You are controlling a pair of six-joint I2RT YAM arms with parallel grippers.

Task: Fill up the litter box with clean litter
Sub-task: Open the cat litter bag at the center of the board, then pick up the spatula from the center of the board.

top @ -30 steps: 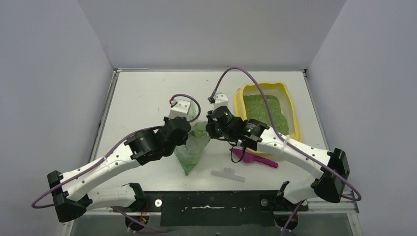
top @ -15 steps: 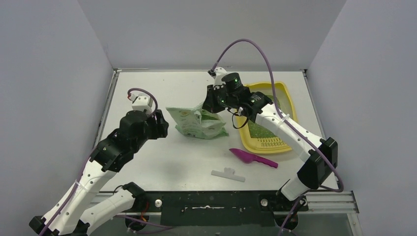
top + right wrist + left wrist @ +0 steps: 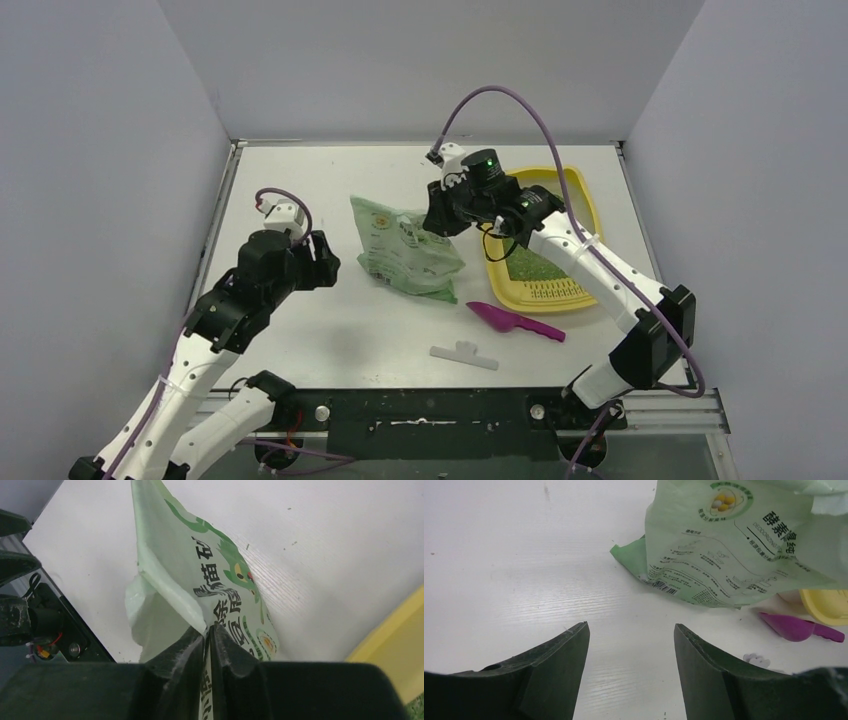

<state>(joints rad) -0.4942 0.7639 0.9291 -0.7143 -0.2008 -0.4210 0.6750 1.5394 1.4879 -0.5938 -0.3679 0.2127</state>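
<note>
Since a second ago, the left gripper (image 3: 322,262) has let go of the bag (image 3: 405,255) and pulled back to the left. The right gripper (image 3: 437,222) has lifted the bag's held edge toward the back of the bench.

Now the left gripper is hanging with its fingers apart and nothing between them. The right gripper is squeezing tight on a folded edge of the bag. The bag is leaning on the bench (image 3: 290,180), just beside the litter box. The box is sitting at the far right, with clean litter (image 3: 522,264) already inside.

I think the right arm is handling the bag alone now. To do this well, it should be keeping that pinch tight and moving slowly. It should be holding the open end up, so no grains are falling on the bench.

The right wrist view is showing the pinch on the thin fold, while from above the wrist is hiding it. The left wrist view is showing the empty gap, the bag's low corner touching the bench, and the pink scoop (image 3: 794,627). Only the view from above is showing the green litter well.
</note>
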